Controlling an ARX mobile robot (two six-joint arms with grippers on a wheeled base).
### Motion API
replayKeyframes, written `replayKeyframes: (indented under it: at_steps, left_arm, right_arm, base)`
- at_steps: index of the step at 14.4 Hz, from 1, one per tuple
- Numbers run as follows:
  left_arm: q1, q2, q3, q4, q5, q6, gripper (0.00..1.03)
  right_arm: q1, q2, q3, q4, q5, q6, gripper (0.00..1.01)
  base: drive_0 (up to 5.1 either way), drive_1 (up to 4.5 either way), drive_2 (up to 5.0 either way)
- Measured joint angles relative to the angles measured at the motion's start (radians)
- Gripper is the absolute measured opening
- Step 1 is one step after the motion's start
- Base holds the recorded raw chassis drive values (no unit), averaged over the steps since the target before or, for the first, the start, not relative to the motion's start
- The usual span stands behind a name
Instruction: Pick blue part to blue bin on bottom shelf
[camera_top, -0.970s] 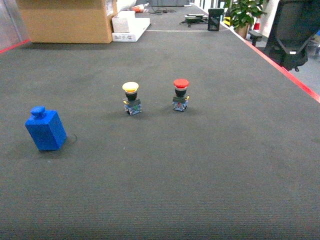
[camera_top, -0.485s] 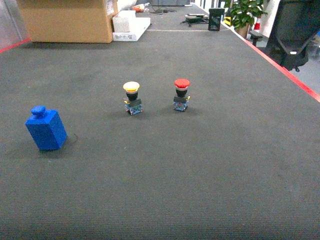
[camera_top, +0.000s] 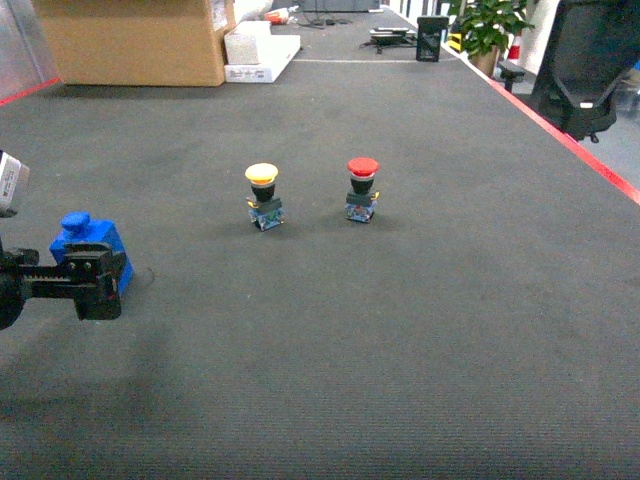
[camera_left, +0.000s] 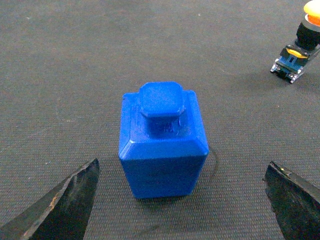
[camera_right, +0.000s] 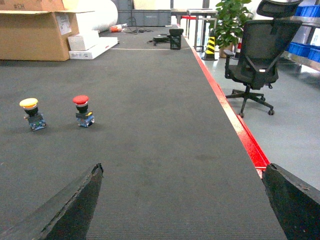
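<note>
Black fingers of the left gripper (camera_left: 182, 200) spread wide just short of the blue part (camera_left: 163, 142), which stands upright on the dark mat (camera_top: 400, 330). The right gripper (camera_right: 182, 205) also gapes, holding nothing. Farther off stand a yellow button (camera_top: 263, 196) and a red button (camera_top: 361, 188).

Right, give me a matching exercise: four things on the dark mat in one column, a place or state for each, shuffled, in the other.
Things:
1. blue part
2. yellow-capped push button
3. red-capped push button
4. left claw

Places or states:
A. open, just in front of a blue piece in the head view
B. standing right of the other button in the head view
C. upright between two dark fingertips in the left wrist view, untouched
D. standing between the blue piece and the other button in the head view

Pairs: 1-C, 2-D, 3-B, 4-A
</note>
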Motion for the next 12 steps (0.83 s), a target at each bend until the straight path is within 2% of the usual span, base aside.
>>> replayKeyframes:
  at_steps: [6,9,10,12]
  left_arm:
    - [0.009,0.137,0.163,-0.036,-0.016,-0.001,0.98]
    - [0.007,0.17,0.22,-0.082,-0.02,-0.017,0.98]
    - [0.007,0.179,0.243,-0.1,-0.026,-0.019,0.91]
    - [0.007,0.2,0.277,-0.118,-0.025,-0.019,0.66]
  right_arm:
    - [0.0,0.0,0.0,0.0,0.0,0.0,0.98]
    - [0.0,0.0,0.0,0.0,0.0,0.0,0.98]
    - [0.0,0.0,0.0,0.0,0.0,0.0,0.98]
    - [0.0,0.0,0.0,0.0,0.0,0.0,0.98]
  base:
    - [0.0,0.0,0.0]
    - [0.0,0.0,0.0]
    - [0.0,0.0,0.0]
    - [0.0,0.0,0.0]
